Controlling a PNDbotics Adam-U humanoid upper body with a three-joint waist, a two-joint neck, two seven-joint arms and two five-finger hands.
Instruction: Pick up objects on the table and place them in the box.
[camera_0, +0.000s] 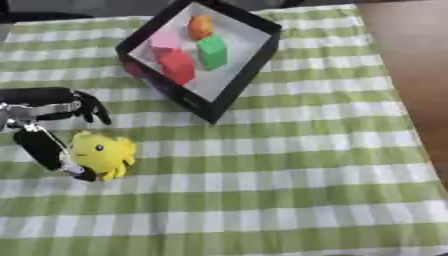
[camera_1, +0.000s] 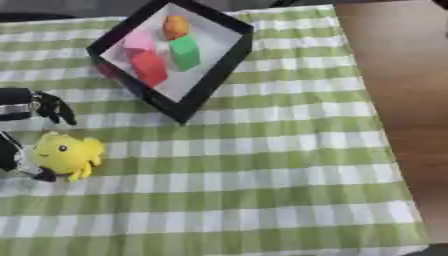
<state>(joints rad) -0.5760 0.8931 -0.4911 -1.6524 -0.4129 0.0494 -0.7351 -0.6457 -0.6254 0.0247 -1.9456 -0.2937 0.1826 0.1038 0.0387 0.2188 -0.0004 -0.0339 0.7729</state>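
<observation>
Writing: no brand, label or letters can be read on anything.
Surface: green-and-white checked cloth (camera_0: 289, 165) over a brown wooden table (camera_0: 411, 55), bare at the right.
Toy: yellow soft plush toy with a dark eye (camera_0: 101, 152), lying on the cloth near the left edge.
Left hand: black robot left hand (camera_0: 44, 120), fingers spread around the toy (one long finger touching its left side).
Box: black-walled square box with white floor (camera_0: 249, 65), set askew at the top, well apart from the toy.
Inside box: red block (camera_0: 178, 66), green block (camera_0: 212, 51), pink block (camera_0: 164, 40), orange rounded piece (camera_0: 200, 26).

Left and right eye views: paired head cameras looking steeply down on the green-and-white checked tablecloth (camera_0: 289, 165). Both share the black-walled, white-floored box (camera_1: 214, 62) at the far side; the right eye view sits slightly rightward, showing more bare brown tabletop (camera_1: 402, 75).
</observation>
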